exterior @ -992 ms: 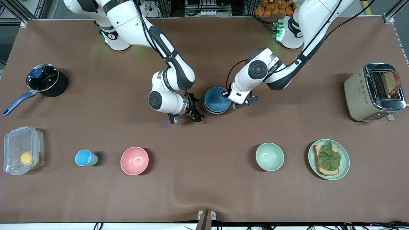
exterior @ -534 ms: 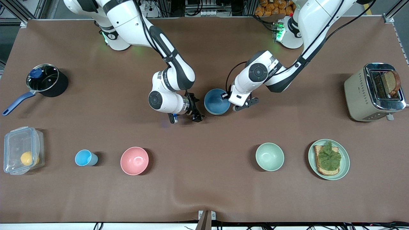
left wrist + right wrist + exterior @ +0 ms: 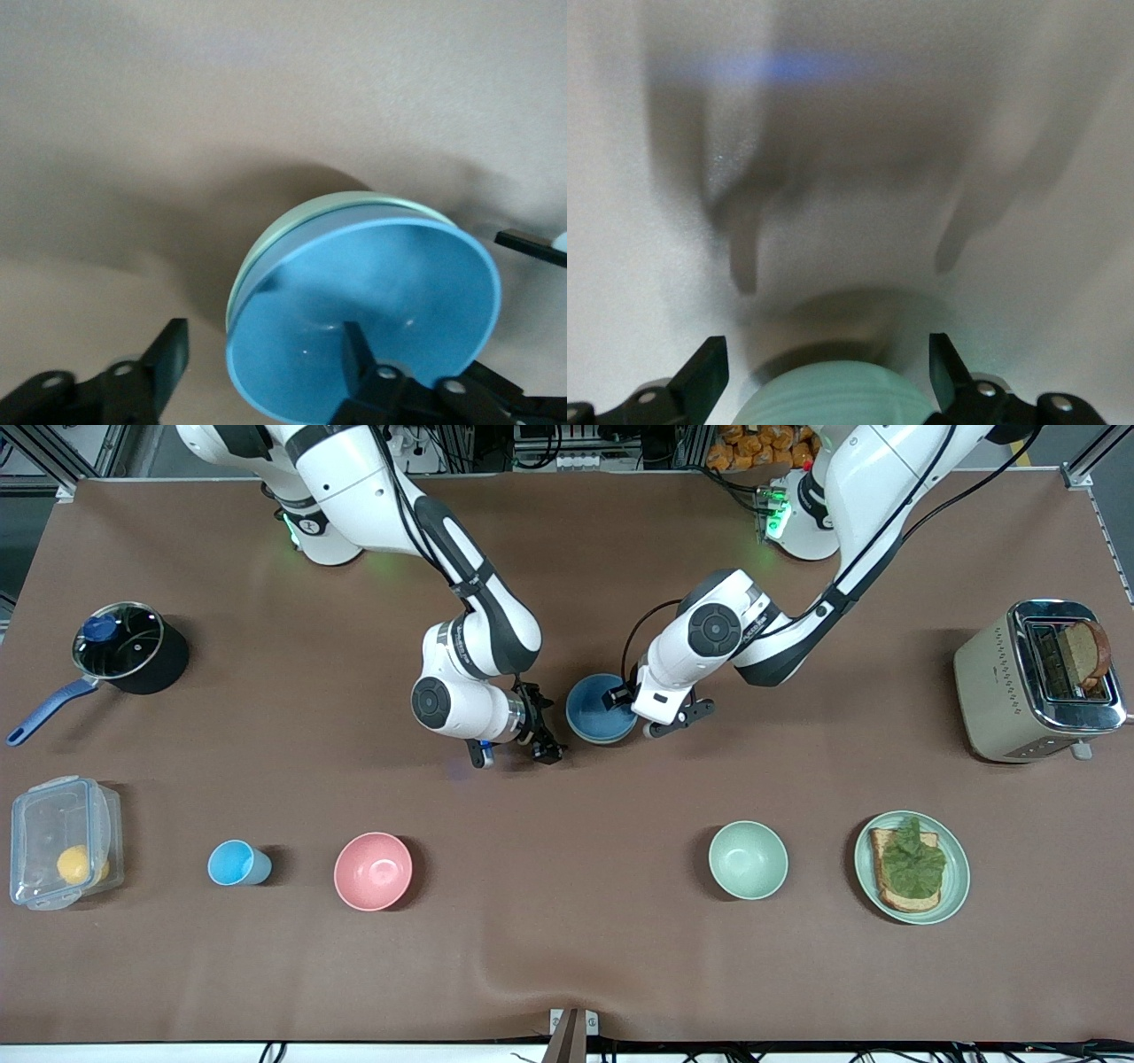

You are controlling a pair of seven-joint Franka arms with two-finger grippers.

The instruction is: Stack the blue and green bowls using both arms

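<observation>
The blue bowl (image 3: 601,710) sits nested in the green bowl at mid-table. In the left wrist view the blue bowl (image 3: 399,301) shows with the green bowl's rim (image 3: 354,200) around it. My left gripper (image 3: 622,696) (image 3: 264,347) is open and straddles the blue bowl's rim, one finger inside and one outside. My right gripper (image 3: 542,731) (image 3: 824,365) is open beside the stack, toward the right arm's end. The green bowl's outer wall (image 3: 833,398) lies between its fingers, which stand clear of it.
Nearer the front camera stand a clear box (image 3: 62,841), a light-blue cup (image 3: 237,863), a pink bowl (image 3: 373,871), a mint-green bowl (image 3: 748,859) and a green plate (image 3: 957,890) with toast. A pot (image 3: 128,646) and a toaster (image 3: 1010,682) stand at the table's ends.
The blue bowl tipped up and has settled level in the green bowl. The left gripper has shifted slightly over its rim. The right arm has not moved.
</observation>
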